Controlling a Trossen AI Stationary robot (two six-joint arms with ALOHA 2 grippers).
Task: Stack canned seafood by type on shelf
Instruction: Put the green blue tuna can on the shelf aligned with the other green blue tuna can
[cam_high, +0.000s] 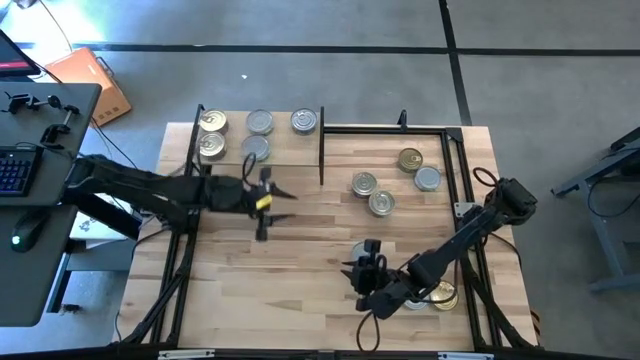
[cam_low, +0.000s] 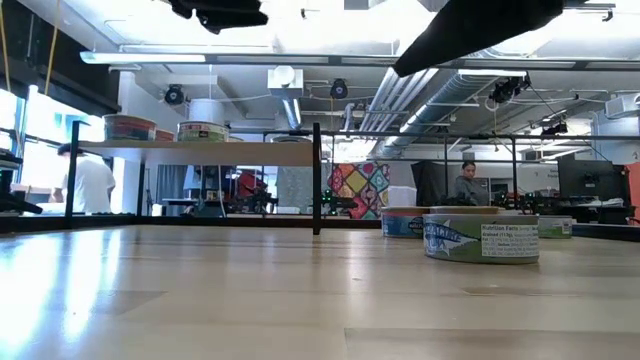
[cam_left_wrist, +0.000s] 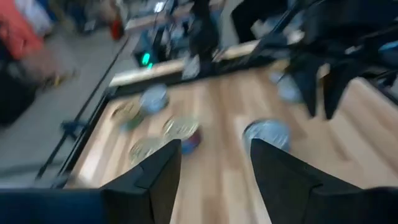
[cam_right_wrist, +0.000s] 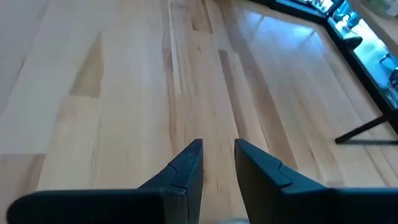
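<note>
Here we see the table (cam_high: 300, 260), largest, with the shelf (cam_high: 250, 135) at its 11 o'clock corner carrying five tins (cam_high: 259, 122). Four more tins (cam_high: 364, 184) lie at 2 o'clock, one gold-topped tin (cam_high: 440, 296) at 5 o'clock. The left gripper (cam_high: 268, 200), jaws apart and empty, hovers beside the shelf; the right gripper (cam_high: 362, 270), jaws narrowly parted and empty, hangs near 5 o'clock.
</note>
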